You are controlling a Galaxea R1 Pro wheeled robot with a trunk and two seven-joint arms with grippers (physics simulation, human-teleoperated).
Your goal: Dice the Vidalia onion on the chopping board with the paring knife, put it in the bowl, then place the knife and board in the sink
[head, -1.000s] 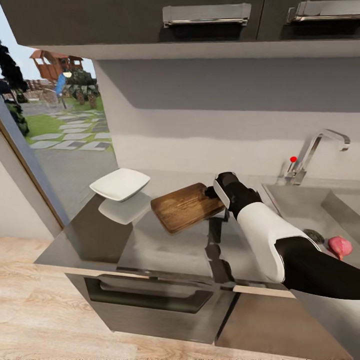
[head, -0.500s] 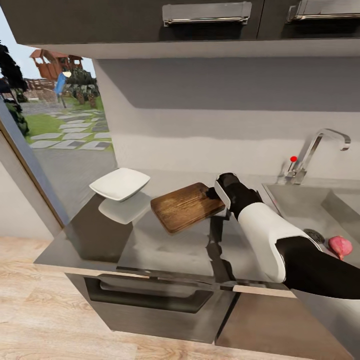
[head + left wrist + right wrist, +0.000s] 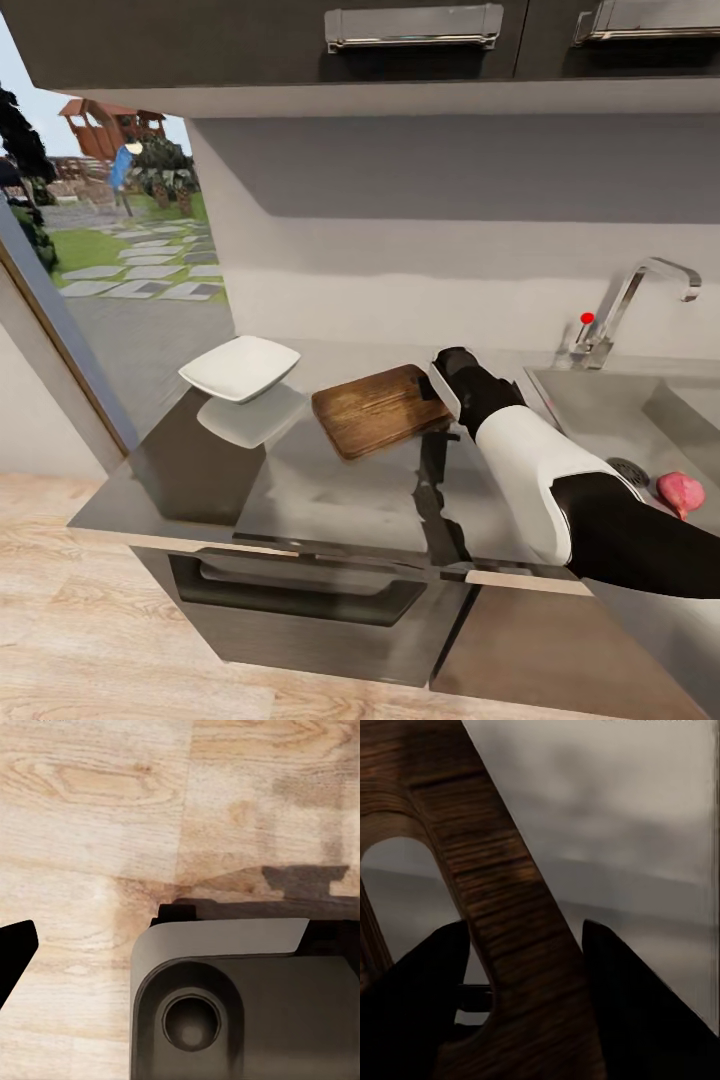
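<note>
chopping board (image 3: 378, 409) now nearer sink (image 3: 610, 400), edge between right jaws (image 3: 521, 967)

From my right wrist camera I see my right gripper (image 3: 521, 1001) closed around the end strip of the chopping board (image 3: 502, 892). One dark finger (image 3: 420, 1005) goes into the handle hole, and the other finger stands on the outer side of the board's edge, so the brown wood is between them. The wood grain runs across the strip, and the rounded top of the hole is clear. Beside the board there is the glossy grey countertop (image 3: 637, 832), with soft, blurred reflections on it.
</note>
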